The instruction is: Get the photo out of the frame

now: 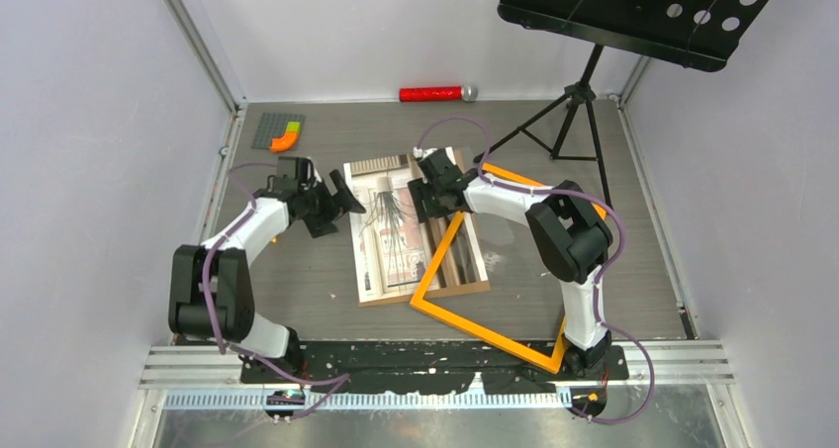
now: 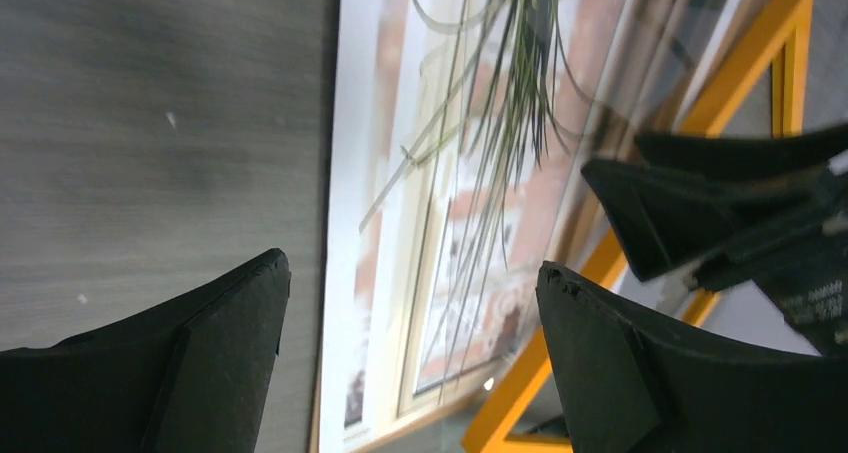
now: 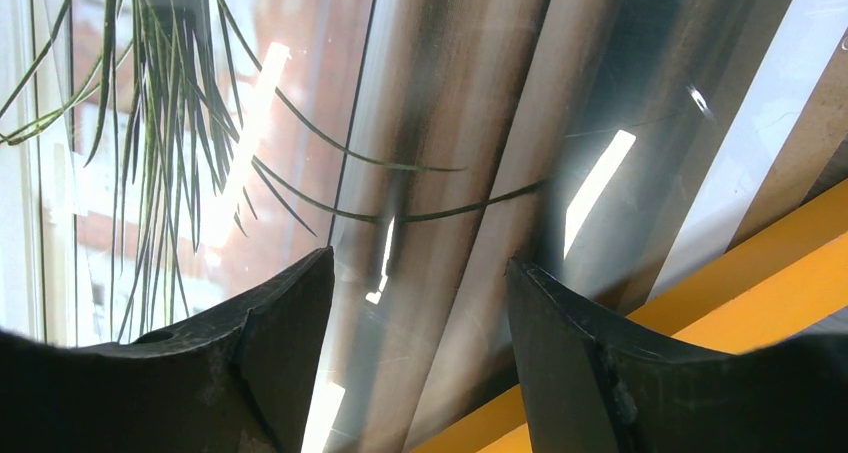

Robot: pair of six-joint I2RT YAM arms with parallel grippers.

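The photo (image 1: 391,240), a print of a spiky plant at a window, lies flat on a brown backing board (image 1: 465,288) mid-table. The orange frame (image 1: 495,334) lies askew to the right, one corner overlapping the photo's right side. My left gripper (image 1: 348,211) is open at the photo's left edge; in its wrist view the gripper (image 2: 415,273) straddles the white border of the photo (image 2: 470,203). My right gripper (image 1: 427,203) is partly open over the upper right part. Its wrist view shows the gripper (image 3: 420,263) above the glossy curtain area of the photo (image 3: 200,103), beside the frame (image 3: 740,273).
A red cylinder with a silver cap (image 1: 430,94) lies at the back wall. A grey baseplate with orange and green bricks (image 1: 282,132) sits back left. A black music stand's tripod (image 1: 574,102) stands back right, its perforated desk (image 1: 633,13) overhanging.
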